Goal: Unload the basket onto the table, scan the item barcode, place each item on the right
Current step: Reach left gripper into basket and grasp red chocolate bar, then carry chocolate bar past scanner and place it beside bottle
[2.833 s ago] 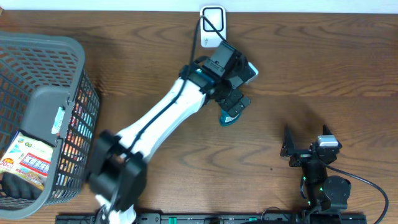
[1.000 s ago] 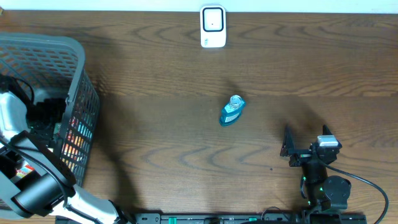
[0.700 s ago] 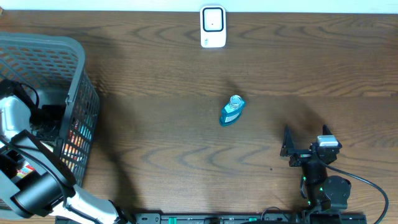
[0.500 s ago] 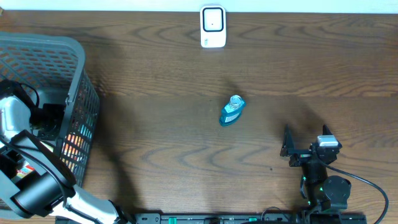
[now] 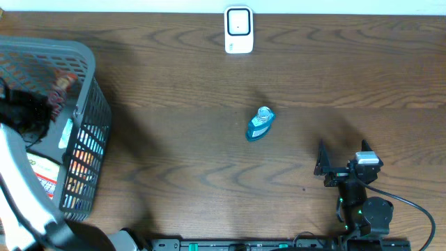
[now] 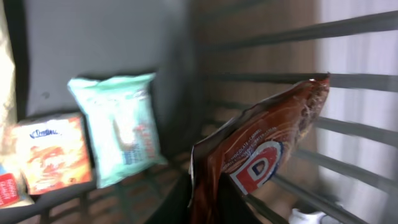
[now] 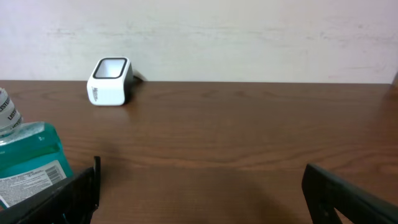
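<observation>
1. The left pincer (image 6: 208, 208) is clenched on the lower edge of a brown snack packet (image 6: 261, 149). Only the dark inner edges of its fingers show, at the bottom of the wrist view.
2. The packet stands tilted, with a red and white "D" mark legible. The rest of its print is blurred, and no barcode can be made out.
3. From overhead the packet is a small brown blur above the grey basket (image 5: 83, 56), held near its right wall. The left arm runs off the left edge of that view.
4. Lower in the basket lie a mint-green bag (image 6: 121, 137) and an orange packet (image 6: 53, 152), both soft-focused. Further packs at the left edge are cut off.
5. The right pincer (image 7: 200, 193) rests released well above the tabletop (image 5: 174, 174), holding nothing.
6. A blue bottle (image 5: 259, 124) stands near the middle of the tabletop. In the right wrist view it is cropped by the left edge.
7. The white scanner (image 5: 238, 29) stands at the far edge, well apart from the packet.
</observation>
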Robot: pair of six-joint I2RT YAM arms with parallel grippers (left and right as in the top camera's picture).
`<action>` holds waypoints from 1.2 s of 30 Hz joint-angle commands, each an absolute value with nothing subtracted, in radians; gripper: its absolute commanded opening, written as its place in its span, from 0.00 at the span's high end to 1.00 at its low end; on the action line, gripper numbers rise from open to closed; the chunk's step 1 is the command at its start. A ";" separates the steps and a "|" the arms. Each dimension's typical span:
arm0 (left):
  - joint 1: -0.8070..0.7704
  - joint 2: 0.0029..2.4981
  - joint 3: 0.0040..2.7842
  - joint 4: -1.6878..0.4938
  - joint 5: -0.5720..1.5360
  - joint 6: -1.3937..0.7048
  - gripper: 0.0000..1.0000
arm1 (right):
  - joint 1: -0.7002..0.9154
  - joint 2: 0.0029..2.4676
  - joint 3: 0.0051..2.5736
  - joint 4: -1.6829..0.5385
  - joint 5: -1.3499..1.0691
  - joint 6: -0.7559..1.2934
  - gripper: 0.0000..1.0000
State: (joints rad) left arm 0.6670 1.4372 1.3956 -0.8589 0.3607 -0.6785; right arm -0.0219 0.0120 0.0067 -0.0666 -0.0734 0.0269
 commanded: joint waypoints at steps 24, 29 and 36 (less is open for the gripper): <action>0.125 0.992 1.389 -0.723 0.493 -0.694 0.93 | -0.014 0.007 0.006 -0.070 -0.069 0.041 0.01; -0.038 1.084 1.340 -0.803 0.337 -0.804 0.92 | -0.014 0.007 0.006 -0.070 -0.069 0.041 0.01; -0.258 1.330 1.254 -0.759 0.248 -0.949 0.92 | -0.014 0.007 0.006 -0.070 -0.069 0.041 0.01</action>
